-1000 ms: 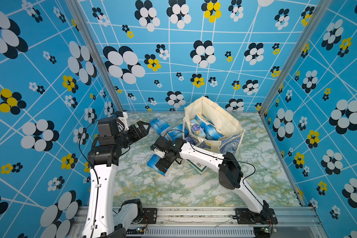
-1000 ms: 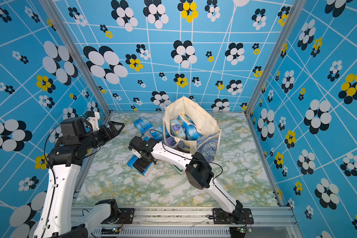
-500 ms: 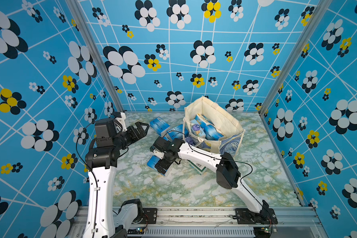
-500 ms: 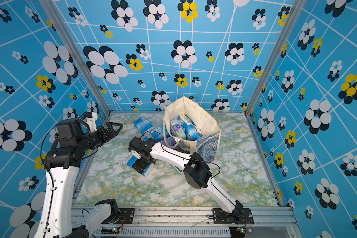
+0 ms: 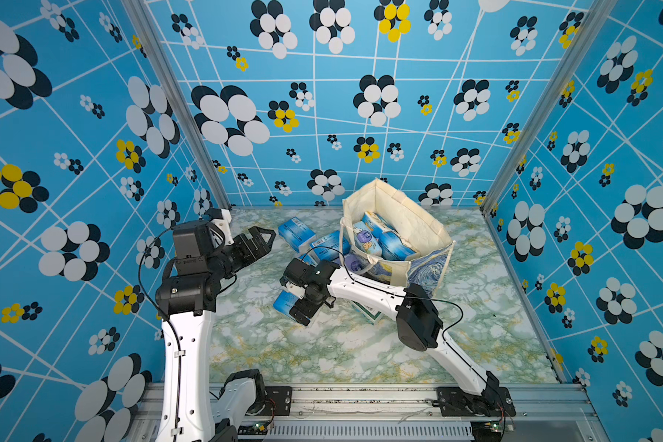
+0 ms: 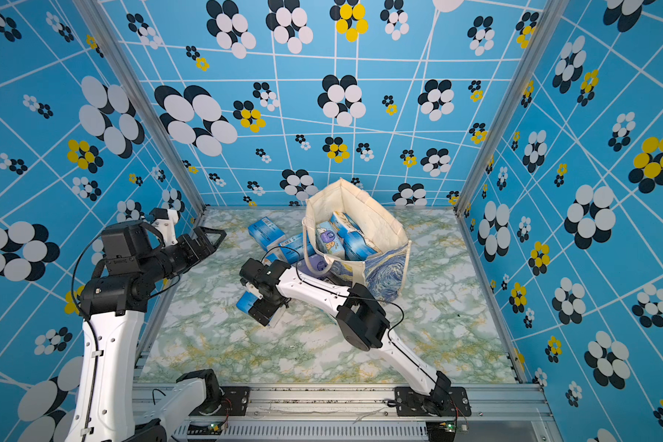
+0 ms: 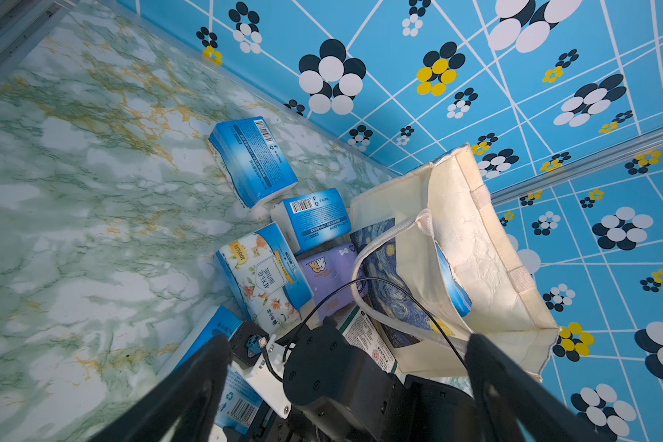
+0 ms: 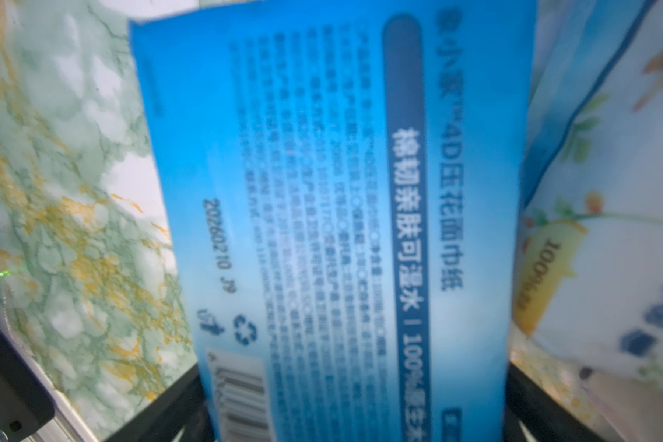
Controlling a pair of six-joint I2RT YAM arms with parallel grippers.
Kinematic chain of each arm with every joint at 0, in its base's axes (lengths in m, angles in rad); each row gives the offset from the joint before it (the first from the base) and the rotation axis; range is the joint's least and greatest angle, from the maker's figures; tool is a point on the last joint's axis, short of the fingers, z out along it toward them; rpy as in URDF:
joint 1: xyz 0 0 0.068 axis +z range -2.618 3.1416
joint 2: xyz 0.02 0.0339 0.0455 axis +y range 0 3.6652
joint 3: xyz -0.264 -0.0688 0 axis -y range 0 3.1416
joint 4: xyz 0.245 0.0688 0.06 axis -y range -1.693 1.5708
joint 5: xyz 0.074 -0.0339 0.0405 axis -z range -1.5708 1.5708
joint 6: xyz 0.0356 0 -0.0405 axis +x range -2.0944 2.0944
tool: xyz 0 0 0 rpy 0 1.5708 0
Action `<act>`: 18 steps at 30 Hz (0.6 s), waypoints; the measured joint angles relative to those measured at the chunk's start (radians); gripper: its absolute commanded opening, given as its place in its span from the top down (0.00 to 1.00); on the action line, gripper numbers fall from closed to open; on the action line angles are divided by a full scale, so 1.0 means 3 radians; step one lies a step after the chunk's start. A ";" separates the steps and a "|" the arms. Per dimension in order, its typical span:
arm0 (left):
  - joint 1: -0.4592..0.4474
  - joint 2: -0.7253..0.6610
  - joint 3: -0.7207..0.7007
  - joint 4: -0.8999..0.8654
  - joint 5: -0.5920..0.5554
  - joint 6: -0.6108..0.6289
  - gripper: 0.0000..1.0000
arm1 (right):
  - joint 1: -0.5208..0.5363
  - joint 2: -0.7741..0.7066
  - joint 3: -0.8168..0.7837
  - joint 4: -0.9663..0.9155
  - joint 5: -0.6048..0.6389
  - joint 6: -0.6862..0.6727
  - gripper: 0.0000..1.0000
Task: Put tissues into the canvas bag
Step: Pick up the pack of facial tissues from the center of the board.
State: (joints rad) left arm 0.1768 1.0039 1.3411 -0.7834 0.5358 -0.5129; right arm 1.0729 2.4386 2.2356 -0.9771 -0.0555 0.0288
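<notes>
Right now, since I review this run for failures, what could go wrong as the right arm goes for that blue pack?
1. The right gripper, jaws open, straddles the blue pack with the flowered pack crowding one side; closing may pinch both or slip on the soft wrap.
2. The arm's cable arcs close to the loop handle of the canvas bag; lifting could snag it and tip the bag.

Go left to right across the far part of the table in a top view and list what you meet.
left gripper → lone blue pack near the back wall → second blue pack → canvas bag, with more packs inside.
</notes>
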 measured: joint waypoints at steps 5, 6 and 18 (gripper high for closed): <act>0.0000 0.0000 0.0019 0.0000 0.0014 0.0000 0.01 | 0.0017 0.0004 0.0024 0.0000 0.0032 -0.0043 0.01; 0.0000 0.0000 0.0020 0.0000 0.0015 0.0000 0.01 | 0.0020 0.0005 0.0027 0.0001 0.0042 -0.0047 0.01; 0.0000 0.0000 0.0023 -0.0010 0.0023 0.0001 0.01 | 0.0045 0.0062 0.0069 0.0001 0.0099 -0.0052 0.15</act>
State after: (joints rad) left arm 0.1768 1.0039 1.3479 -0.7864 0.5426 -0.5125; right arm 1.0863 2.4573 2.2562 -0.9768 -0.0257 0.0132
